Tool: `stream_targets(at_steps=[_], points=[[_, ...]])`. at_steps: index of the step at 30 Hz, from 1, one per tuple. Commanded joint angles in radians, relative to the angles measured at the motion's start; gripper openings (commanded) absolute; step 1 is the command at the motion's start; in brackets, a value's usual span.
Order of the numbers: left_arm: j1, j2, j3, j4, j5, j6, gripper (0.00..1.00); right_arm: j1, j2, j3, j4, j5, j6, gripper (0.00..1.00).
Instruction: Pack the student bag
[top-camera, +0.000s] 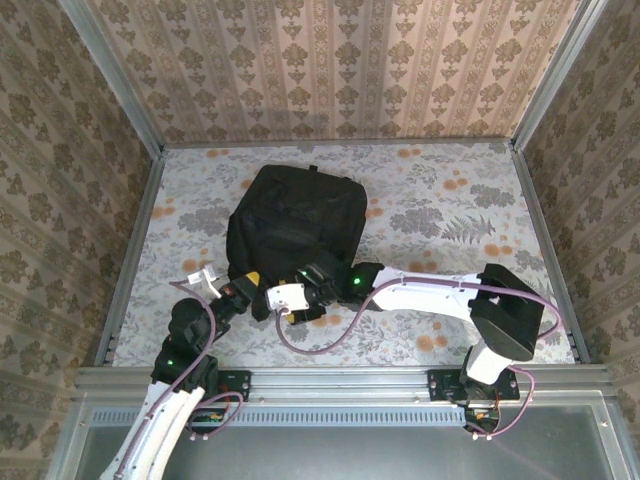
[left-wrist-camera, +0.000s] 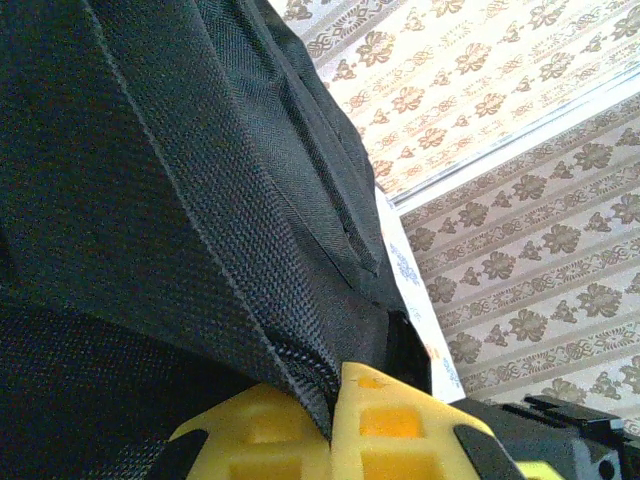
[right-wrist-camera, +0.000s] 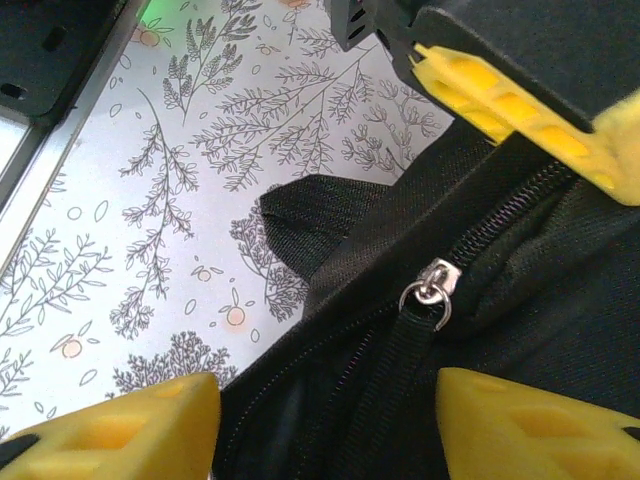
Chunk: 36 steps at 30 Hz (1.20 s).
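Centre of tabletop (top-camera: 450, 230): student bag (top-camera: 295, 225) lies slumped; soft, floppy fabric, probably light. Left claw (left-wrist-camera: 330, 435) pinched shut on its zip-edge seam; right claw (right-wrist-camera: 325, 415) half-open astride the zipper pull (right-wrist-camera: 430, 290), gripping nothing. Take the pull, not loose cloth.

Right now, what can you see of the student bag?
The student bag is a large black backpack of coarse woven fabric. It lies slumped near the middle of the floral table. Its near edge carries a black zip with a silver slider. The left gripper has its jaws shut on a seam fold at that edge. The right gripper straddles the slider with its jaws open.
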Motion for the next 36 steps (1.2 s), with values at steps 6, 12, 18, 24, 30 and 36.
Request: stream_targets(at_steps=[6, 12, 18, 24, 30, 36], points=[[-0.005, -0.024, 0.050, 0.019, 0.015, 0.026, 0.00, 0.012, 0.039, 0.097, -0.051, 0.087, 0.030, 0.26], [-0.007, -0.025, 0.050, 0.005, 0.007, 0.022, 0.00, 0.011, 0.081, 0.131, -0.101, 0.161, 0.045, 0.37], [-0.007, -0.026, 0.066, -0.020, -0.004, 0.032, 0.00, 0.021, 0.102, 0.149, -0.146, 0.185, 0.051, 0.22], [-0.007, -0.026, 0.096, -0.093, -0.039, 0.058, 0.00, 0.027, 0.049, 0.129, -0.191, 0.206, 0.075, 0.03], [-0.007, -0.018, 0.118, -0.166, -0.082, 0.094, 0.00, 0.051, 0.003, 0.104, -0.267, 0.224, 0.093, 0.08], [-0.007, -0.010, 0.126, -0.212, -0.099, 0.104, 0.00, 0.066, 0.010, 0.104, -0.351, 0.267, 0.088, 0.02]])
